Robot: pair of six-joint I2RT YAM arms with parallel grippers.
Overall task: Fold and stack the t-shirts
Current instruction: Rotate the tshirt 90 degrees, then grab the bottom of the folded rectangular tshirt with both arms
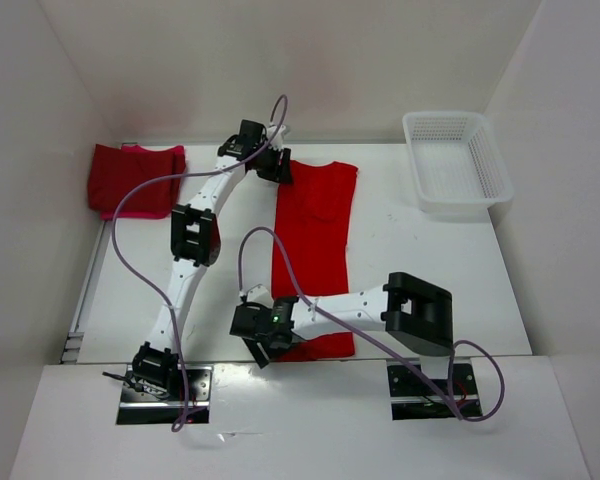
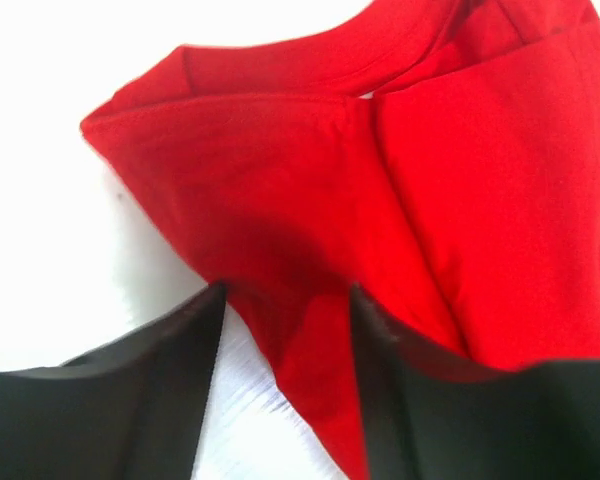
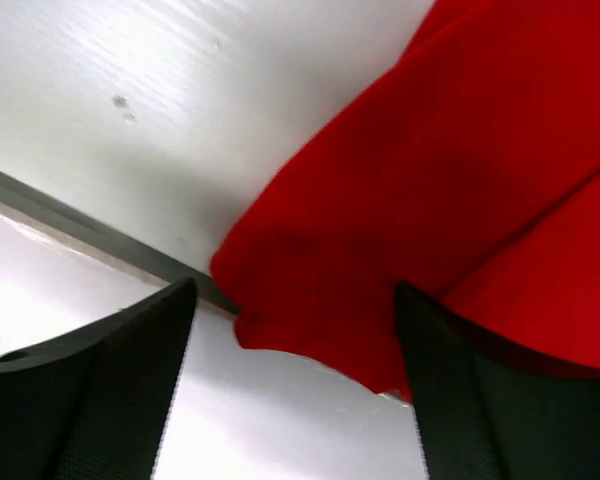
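A bright red t-shirt [image 1: 315,235] lies lengthwise on the white table, folded narrow, collar end at the far side. My left gripper [image 1: 276,165] is open at its far left corner; in the left wrist view the folded shoulder and collar [image 2: 310,180] lie between and ahead of the fingers [image 2: 180,380]. My right gripper [image 1: 263,345] is open at the shirt's near left corner; the hem corner [image 3: 380,260] sits between its fingers [image 3: 130,380] over the table's front edge. A dark maroon shirt [image 1: 132,178] lies folded on a pinkish-crimson one [image 1: 176,153] at far left.
A white mesh basket [image 1: 456,160] stands at the far right of the table. White walls enclose the table on the left, back and right. The table's front edge with a dark seam [image 3: 90,235] runs just under the right gripper.
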